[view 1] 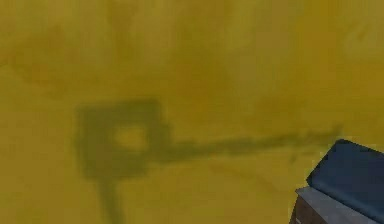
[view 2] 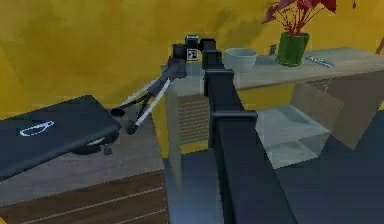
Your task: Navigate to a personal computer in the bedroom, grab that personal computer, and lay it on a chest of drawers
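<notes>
At the far end of the dark square arm (view 2: 235, 150), the end effector (view 2: 127, 116) holds a flat, dark-grey closed personal computer (view 2: 50, 130), which hangs at its eight o'clock over the brown-fronted wooden chest of drawers. At two o'clock, a pale beige worktop (view 2: 300, 70) carries a white bowl (view 2: 240, 58) and a green vase of red flowers (view 2: 293, 45).

No words, numbers or brand names can be read here. The nearest thing to a sign is a small white outline mark (view 2: 38, 128) on the dark lid of the laptop (view 2: 62, 136) at the arm side view's left. It is a drawn shape, not lettering. At the far end of the arm (view 2: 236, 140), two small white squares (view 2: 192, 50) carry black marks. These form blocky patterns with no legible characters.
</notes>
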{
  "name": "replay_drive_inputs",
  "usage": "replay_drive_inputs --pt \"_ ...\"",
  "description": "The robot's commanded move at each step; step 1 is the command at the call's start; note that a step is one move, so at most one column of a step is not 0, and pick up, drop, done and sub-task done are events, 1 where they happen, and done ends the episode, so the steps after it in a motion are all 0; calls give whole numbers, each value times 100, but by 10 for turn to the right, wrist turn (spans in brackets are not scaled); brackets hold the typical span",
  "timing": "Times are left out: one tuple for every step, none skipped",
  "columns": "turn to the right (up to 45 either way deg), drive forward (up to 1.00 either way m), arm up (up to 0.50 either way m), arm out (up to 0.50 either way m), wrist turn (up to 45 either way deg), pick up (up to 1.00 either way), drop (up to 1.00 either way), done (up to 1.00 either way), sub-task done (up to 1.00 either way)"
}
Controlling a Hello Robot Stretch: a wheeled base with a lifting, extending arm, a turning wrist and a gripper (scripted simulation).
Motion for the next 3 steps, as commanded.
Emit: replay_drive_inputs --pt "0 0 0 0 390 0 0 0 0" --pt "0 0 -10 0 0 0 0 0 0" --pt "0 0 -32 0 0 0 0 0 0"
